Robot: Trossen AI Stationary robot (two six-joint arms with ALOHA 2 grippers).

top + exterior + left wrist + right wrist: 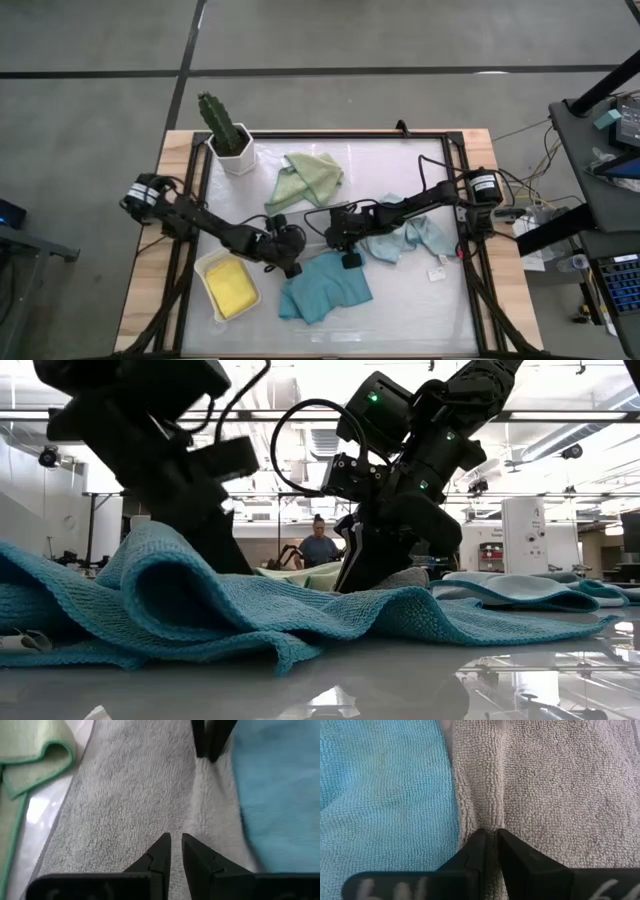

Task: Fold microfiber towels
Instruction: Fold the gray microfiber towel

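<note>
Grey towel (560,785) pinched between right gripper (490,836) jaws; left gripper (176,840) narrow, just over it. Yellow towel (232,284) folded; others loose.

Two dark arms are showing matte black, boxy links joined by rounded joint housings. The left arm (215,228) is carrying a round black motor cap at its far-left base, with a small pale label on it. The right arm (425,198) is wearing a similar cap at its far-right base. Black cables are looping in arcs along the links. Green indicator lights are glowing on the upper housing in the low view. The left gripper (175,845) and right gripper (490,840) are showing flat, tapered black fingers; faint whitish markings are showing on the right wrist's bar.
</note>
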